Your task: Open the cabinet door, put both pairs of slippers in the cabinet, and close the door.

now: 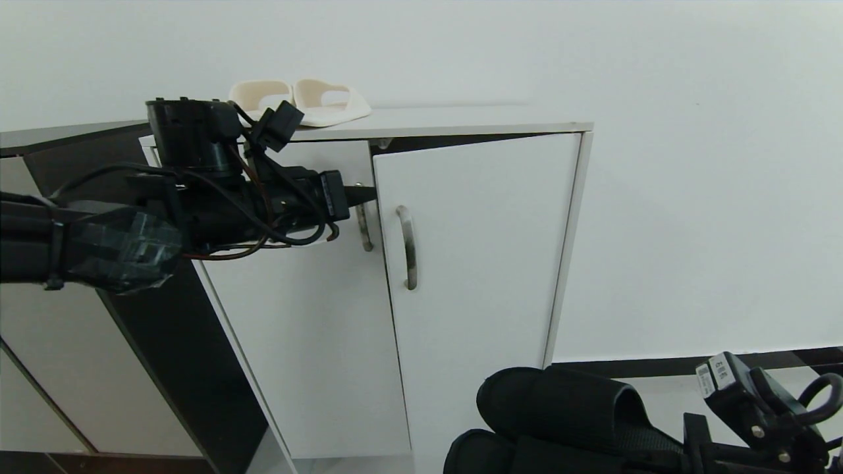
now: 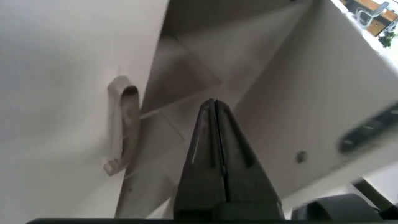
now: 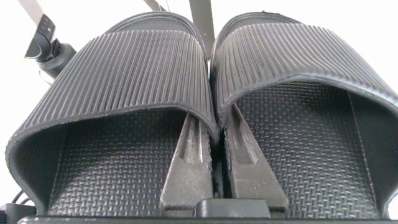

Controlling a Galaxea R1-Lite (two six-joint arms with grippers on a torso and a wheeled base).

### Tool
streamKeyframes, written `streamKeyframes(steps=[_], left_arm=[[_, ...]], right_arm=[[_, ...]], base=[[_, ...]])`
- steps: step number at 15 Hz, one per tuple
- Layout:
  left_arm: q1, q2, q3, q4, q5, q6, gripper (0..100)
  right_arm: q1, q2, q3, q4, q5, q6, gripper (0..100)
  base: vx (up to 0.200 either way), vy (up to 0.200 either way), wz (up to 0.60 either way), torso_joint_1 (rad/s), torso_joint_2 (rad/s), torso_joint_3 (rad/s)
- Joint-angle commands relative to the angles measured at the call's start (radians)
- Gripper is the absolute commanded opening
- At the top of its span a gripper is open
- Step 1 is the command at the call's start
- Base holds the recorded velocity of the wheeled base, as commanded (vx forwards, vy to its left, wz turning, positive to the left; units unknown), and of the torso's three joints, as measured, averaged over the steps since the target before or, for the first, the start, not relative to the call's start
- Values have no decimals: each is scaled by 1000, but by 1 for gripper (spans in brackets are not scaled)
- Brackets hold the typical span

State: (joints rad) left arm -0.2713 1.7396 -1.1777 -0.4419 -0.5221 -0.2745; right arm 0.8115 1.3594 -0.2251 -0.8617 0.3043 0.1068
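Black slippers of ribbed rubber sit clamped in the right gripper. One narrow finger lies inside each slipper, and the pair pinches the two inner side walls together between them. The arched straps carry fine lengthwise ridges, and the footbeds under the fingers have a pebbled, diamond-like grain.

Farther off, the left gripper has its flat black fingers pressed together into one tapering wedge. Its tip rests at the inner edge of the right-hand cabinet door, a smooth white panel standing slightly ajar (a dark gap shows along its top). Just beside the tip hangs a curved brushed-metal handle, and pale inner panels show beyond it.

Above and behind that gripper, cream slippers with thick, rounded moulded straps lie side by side on the flat top of the cabinet.
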Motion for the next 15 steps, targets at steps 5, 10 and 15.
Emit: streamKeyframes(steps=[5, 10, 15], left_arm=[[-82, 44, 27, -4, -1, 4, 0], [-276, -38, 112, -74, 54, 4, 0], [-223, -135, 124, -66, 126, -5, 0]], right_arm=[[92, -26, 49, 3, 3, -1, 0], [97, -39, 61, 3, 1, -2, 0], [84, -6, -16, 12, -11, 13, 0]], base=[[-160, 0, 0, 2, 1, 2], [-200, 0, 0, 1, 3, 4], [-40, 0, 0, 0, 1, 0]])
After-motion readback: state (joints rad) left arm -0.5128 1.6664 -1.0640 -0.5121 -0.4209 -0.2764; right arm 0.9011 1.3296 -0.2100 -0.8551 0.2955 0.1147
